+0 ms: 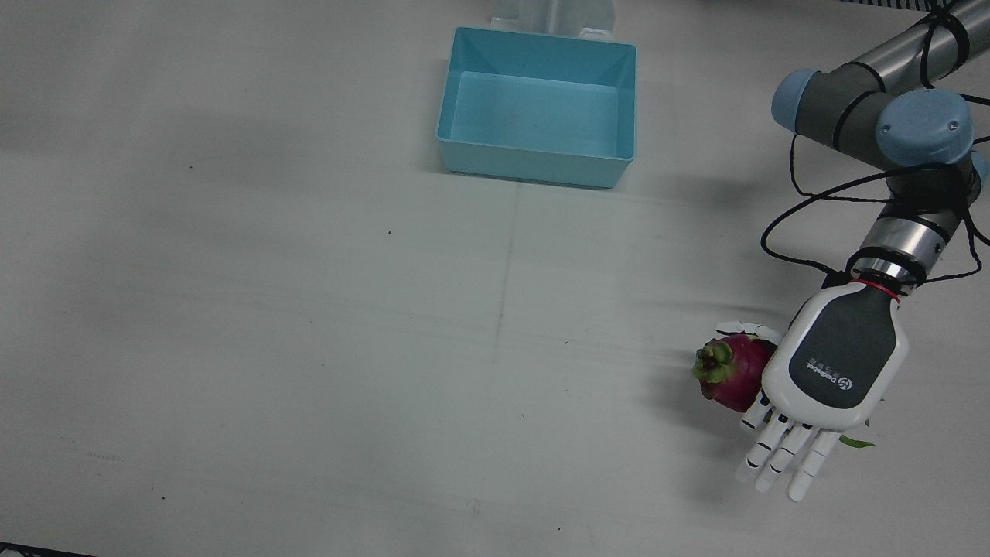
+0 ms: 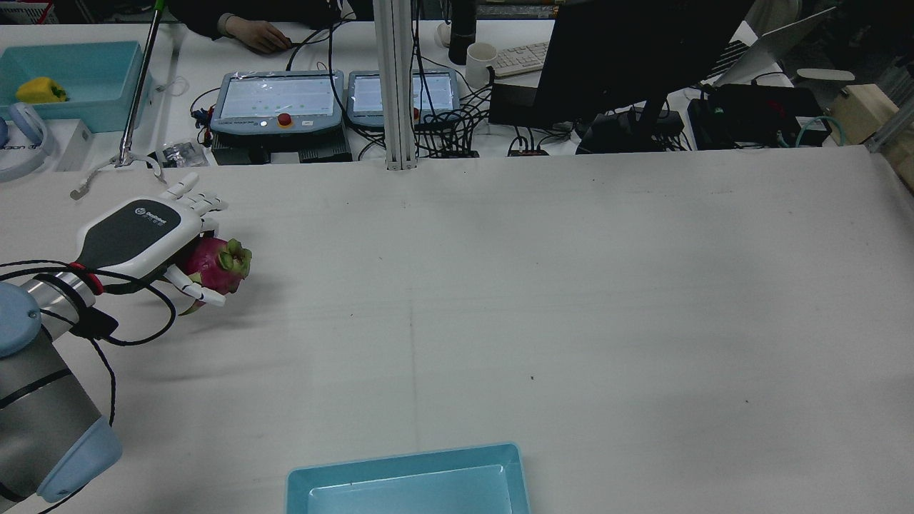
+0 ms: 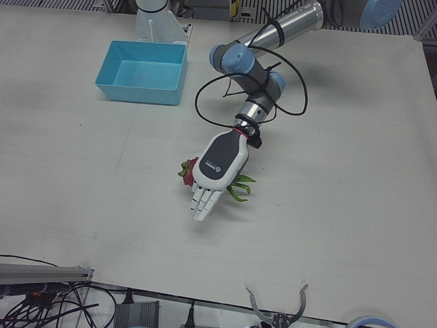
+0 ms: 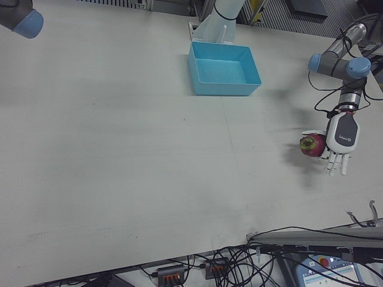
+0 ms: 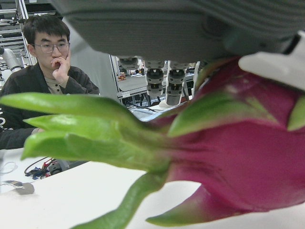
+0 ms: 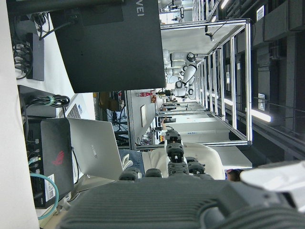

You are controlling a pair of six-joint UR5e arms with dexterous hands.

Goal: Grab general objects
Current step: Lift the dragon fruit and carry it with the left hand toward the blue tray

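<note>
Dragon fruit (image 1: pixel 733 374) is off the counter (image 1: pixel 309 348) in my left hand (image 1: pixel 837 362), thumb at its side & fingers (image 1: pixel 781 452) round the body, not the leaves, so I keep even pressure while carrying it.

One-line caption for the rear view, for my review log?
Left hand carrying a dragon fruit at the table's left edge; blue bin empty in the foreground.

Beyond the table (image 2: pixel 571 285) — monitor (image 2: pixel 628 50), keyboard (image 2: pixel 518 58), white mug (image 2: pixel 480 63).
</note>
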